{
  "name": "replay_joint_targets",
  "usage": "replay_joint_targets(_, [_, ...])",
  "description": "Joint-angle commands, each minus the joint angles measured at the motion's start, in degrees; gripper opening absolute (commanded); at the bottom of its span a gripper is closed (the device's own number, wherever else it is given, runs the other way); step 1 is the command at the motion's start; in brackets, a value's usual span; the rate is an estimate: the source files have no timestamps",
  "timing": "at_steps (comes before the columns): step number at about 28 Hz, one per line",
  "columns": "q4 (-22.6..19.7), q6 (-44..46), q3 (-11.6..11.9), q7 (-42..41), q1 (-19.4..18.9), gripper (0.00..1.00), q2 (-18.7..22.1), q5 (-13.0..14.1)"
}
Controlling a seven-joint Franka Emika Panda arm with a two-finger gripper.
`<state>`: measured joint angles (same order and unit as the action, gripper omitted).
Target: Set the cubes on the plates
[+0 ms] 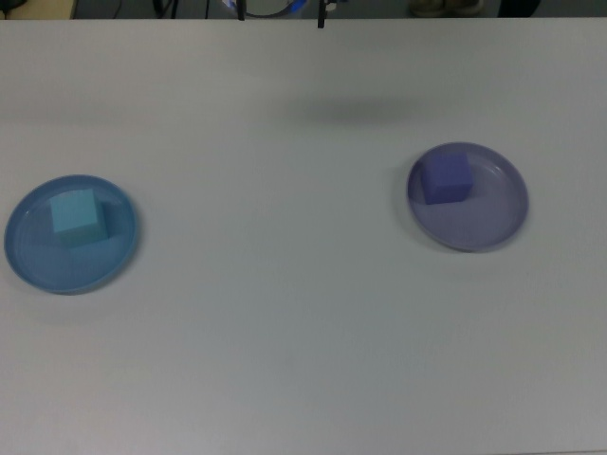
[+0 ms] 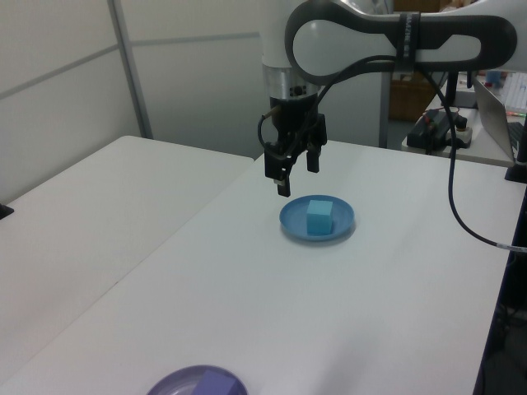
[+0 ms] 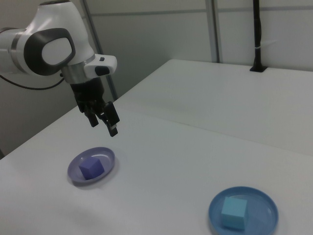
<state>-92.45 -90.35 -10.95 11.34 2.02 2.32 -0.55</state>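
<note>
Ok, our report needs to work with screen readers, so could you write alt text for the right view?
A white robot arm holds its open gripper in the air above a white table. Below it a purple cube sits on a lavender plate, and toward the right view's lower right a cyan cube sits on a blue plate.

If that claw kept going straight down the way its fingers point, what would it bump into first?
Probably bare white table. The gripper hangs open, pointing down, seemingly between the blue plate and the lavender plate, though depth is uncertain.
</note>
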Motion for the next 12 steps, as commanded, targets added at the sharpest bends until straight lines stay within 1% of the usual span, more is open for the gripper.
replay_joint_targets(1, [-1.32, 0.44, 0.58, -1.76, 0.18, 1.0, 1.37, 1.26])
replay_joint_targets(12, [-1.24, -0.53, 0.76, -0.97, 0.53, 1.0, 1.37, 1.43])
